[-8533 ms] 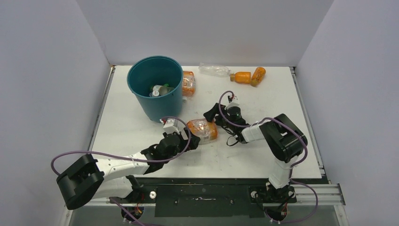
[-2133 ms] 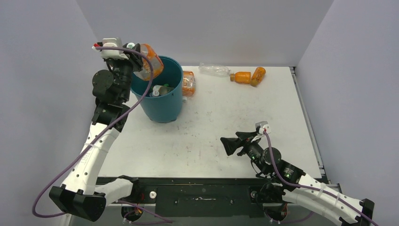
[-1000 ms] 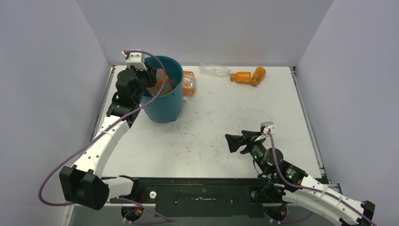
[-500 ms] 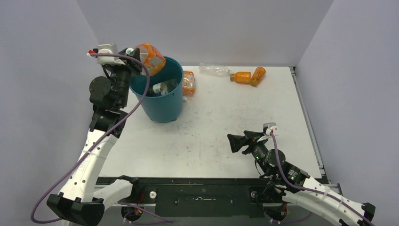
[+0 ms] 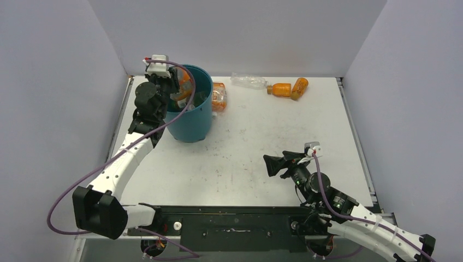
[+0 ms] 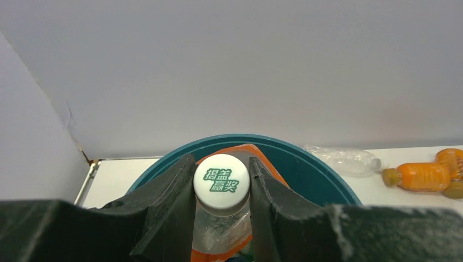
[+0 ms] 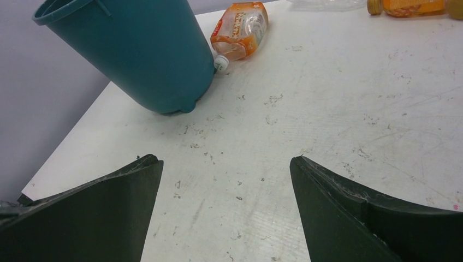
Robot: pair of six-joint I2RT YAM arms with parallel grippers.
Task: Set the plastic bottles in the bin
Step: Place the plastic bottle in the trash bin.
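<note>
**A:** Left gripper [image 6: 221, 160] is clamped on the white cap of an orange-labelled bottle [image 6: 220, 232], holding it right at the mouth of the teal bin [image 5: 192, 123].

**B:** Right gripper [image 7: 224, 159] is spread wide with nothing in it, well above the table [image 5: 245, 142]. A labelled bottle [image 7: 239, 24] lies just beside the bin. A clear bottle [image 5: 248, 81] and two orange bottles [image 5: 282, 89] are at the far edge.

One bin [image 5: 191, 120] and five countable bottles: two orange-labelled [image 5: 219, 96] [image 6: 222, 180], one clear [image 5: 248, 82], two solid orange [image 5: 282, 89] [image 5: 300, 85].
</note>
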